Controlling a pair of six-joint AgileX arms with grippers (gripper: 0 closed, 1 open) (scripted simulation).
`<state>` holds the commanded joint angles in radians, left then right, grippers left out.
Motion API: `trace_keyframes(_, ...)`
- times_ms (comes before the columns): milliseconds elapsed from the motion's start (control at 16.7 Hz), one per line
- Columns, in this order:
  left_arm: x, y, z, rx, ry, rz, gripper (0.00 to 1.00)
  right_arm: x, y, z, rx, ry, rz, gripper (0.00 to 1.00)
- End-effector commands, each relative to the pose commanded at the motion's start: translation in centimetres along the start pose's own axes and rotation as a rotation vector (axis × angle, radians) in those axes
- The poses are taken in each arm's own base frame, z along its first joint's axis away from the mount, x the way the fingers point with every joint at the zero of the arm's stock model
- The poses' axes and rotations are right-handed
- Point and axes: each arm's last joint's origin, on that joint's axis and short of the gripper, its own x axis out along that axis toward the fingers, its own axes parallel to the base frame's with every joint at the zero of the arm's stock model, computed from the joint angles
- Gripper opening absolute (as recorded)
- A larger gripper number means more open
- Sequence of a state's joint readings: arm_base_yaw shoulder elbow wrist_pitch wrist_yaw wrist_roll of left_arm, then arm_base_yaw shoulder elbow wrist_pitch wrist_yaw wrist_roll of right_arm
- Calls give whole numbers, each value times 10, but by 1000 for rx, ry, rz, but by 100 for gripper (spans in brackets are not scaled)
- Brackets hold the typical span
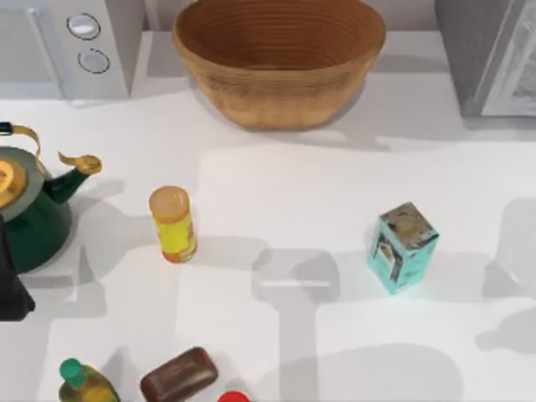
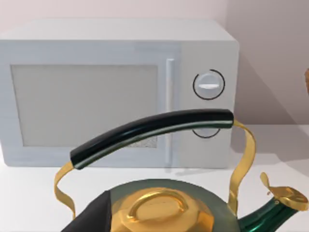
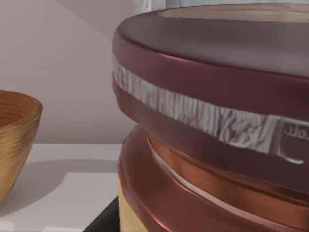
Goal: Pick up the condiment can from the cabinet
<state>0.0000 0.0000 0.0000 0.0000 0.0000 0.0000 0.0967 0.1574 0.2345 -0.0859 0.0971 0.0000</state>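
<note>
As far as the left edge goes, left gripper [image 1: 12, 289]: parked just beside the green kettle [image 1: 29, 209], grip can't tell
Basket [image 1: 280, 59]: far middle
Cabinet [image 1: 494, 54]: far right corner
Condiment can [image 3: 217, 121]: right up against the right wrist camera (maroon, tan top), basket off beside it
Right gripper [image 3: 104, 220]: at the can's base, grip can't tell

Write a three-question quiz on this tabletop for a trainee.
1. True or false: the teal carton lies inside the basket.
2. Which stands nearest the kettle spout? A) yellow bottle B) teal carton C) basket
3. Which maroon item looms close in the right wrist view?

Key: 1 false, it stands on the table; 2 A; 3 the condiment can.
</note>
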Motion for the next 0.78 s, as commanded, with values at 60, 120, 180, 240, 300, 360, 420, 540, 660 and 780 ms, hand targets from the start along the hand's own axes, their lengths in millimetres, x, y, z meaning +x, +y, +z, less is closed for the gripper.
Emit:
trace_keyframes(60, 0, 0, 0, 0, 0, 0, 100, 0, -2, -16, 1, -1, 1, 0)
trace_keyframes(120, 0, 0, 0, 0, 0, 0, 100, 1, -3, -30, 1, -2, 1, 0)
trace_keyframes(180, 0, 0, 0, 0, 0, 0, 100, 2, -5, -41, 2, -4, 1, 0)
trace_keyframes(240, 0, 0, 0, 0, 0, 0, 100, 2, -6, -50, 3, -5, 1, 0)
trace_keyframes(300, 0, 0, 0, 0, 0, 0, 100, 3, -7, -55, 3, -7, 1, 0)
trace_keyframes(360, 0, 0, 0, 0, 0, 0, 100, 3, -7, -59, 3, -8, 0, 0)
trace_keyframes(420, 0, 0, 0, 0, 0, 0, 100, 3, -7, -59, 3, -9, 0, 0)
trace_keyframes(540, 0, 0, 0, 0, 0, 0, 100, 3, -7, -59, 3, -9, 0, 0)
trace_keyframes(660, 0, 0, 0, 0, 0, 0, 100, 3, -7, -58, 5, -8, 2, 0)
trace_keyframes(780, 0, 0, 0, 0, 0, 0, 100, 3, -6, -54, 4, -19, 7, 0)
